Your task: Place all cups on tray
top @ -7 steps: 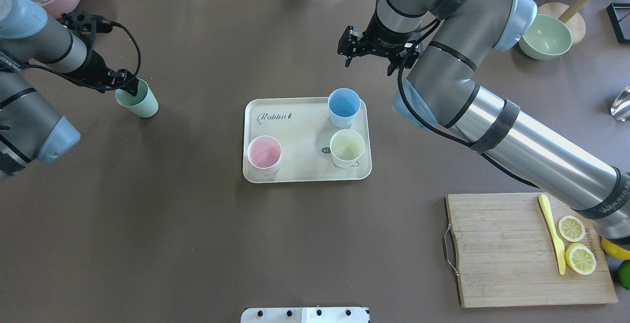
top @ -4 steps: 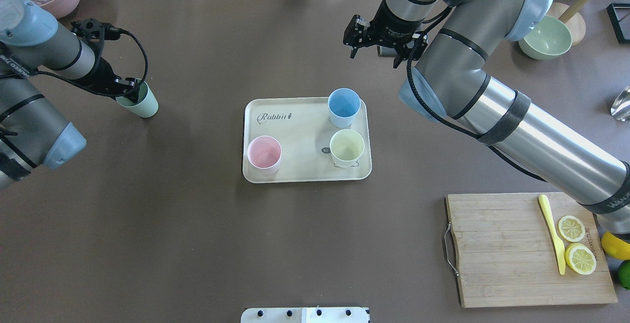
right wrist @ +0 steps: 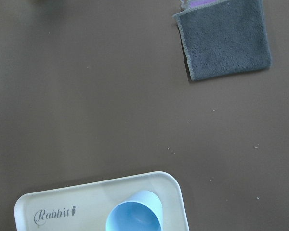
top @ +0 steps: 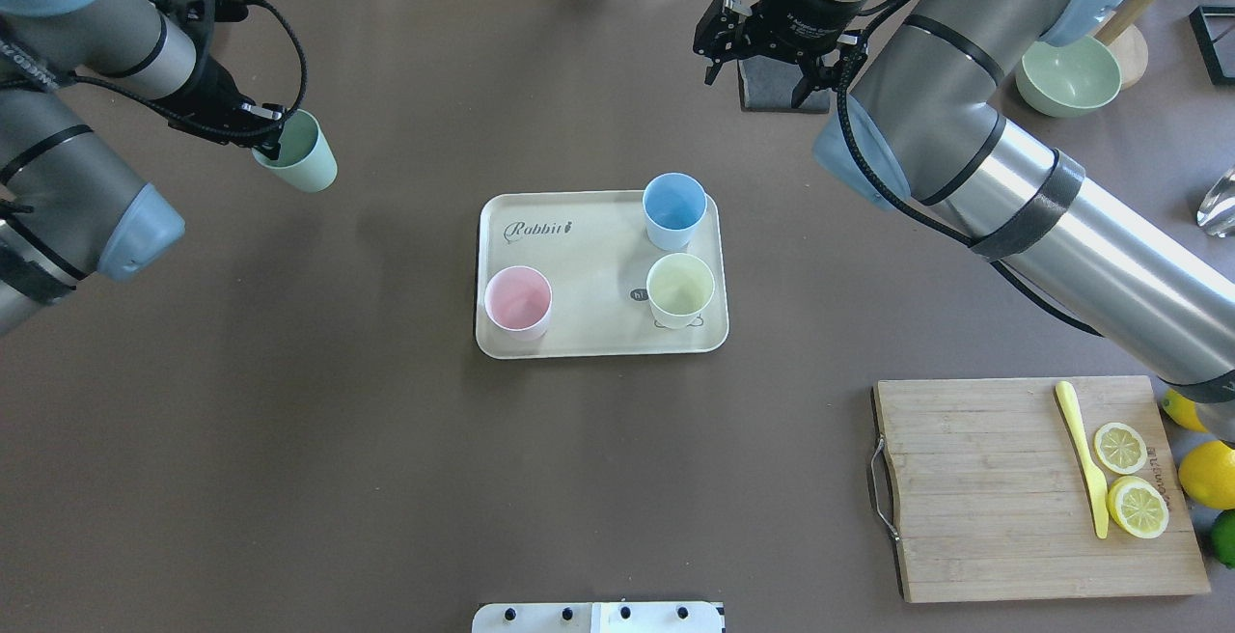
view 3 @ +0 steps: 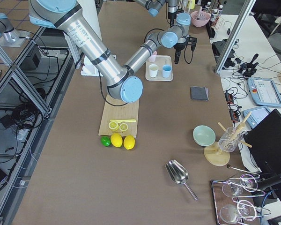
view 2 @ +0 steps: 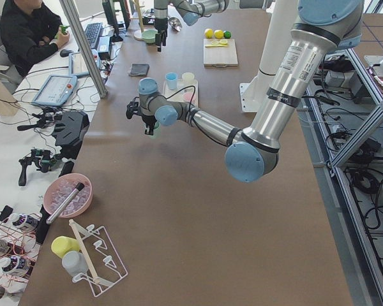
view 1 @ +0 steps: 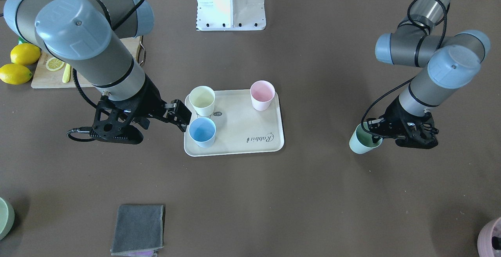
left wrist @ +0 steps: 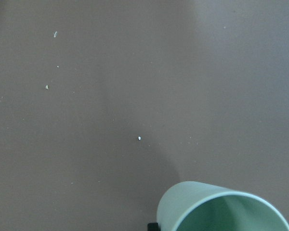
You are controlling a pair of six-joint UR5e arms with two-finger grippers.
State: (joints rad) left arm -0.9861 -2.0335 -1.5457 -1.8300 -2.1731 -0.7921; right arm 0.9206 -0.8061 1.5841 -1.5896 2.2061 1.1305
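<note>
The cream tray (top: pixel 589 257) with "Rabbit" script lies mid-table and also shows in the front view (view 1: pixel 238 125). On it stand a blue cup (top: pixel 673 208), a pale yellow cup (top: pixel 680 288) and a pink cup (top: pixel 518 300). My left gripper (top: pixel 268 129) is shut on the rim of a green cup (top: pixel 301 162) and holds it tilted above the table, left of the tray; the cup also shows in the front view (view 1: pixel 363 141) and the left wrist view (left wrist: pixel 221 209). My right gripper (top: pixel 712 40) is open and empty, beyond the tray's far right corner.
A grey cloth (top: pixel 762 93) lies under the right wrist, and shows in the right wrist view (right wrist: pixel 224 38). A wooden cutting board (top: pixel 1013 488) with lemon slices and a yellow knife sits front right. A green bowl (top: pixel 1066 73) stands far right.
My left gripper has lifted the green cup off the table and carried it farther and slightly right. My right gripper has drawn back from the tray toward the far edge.
</note>
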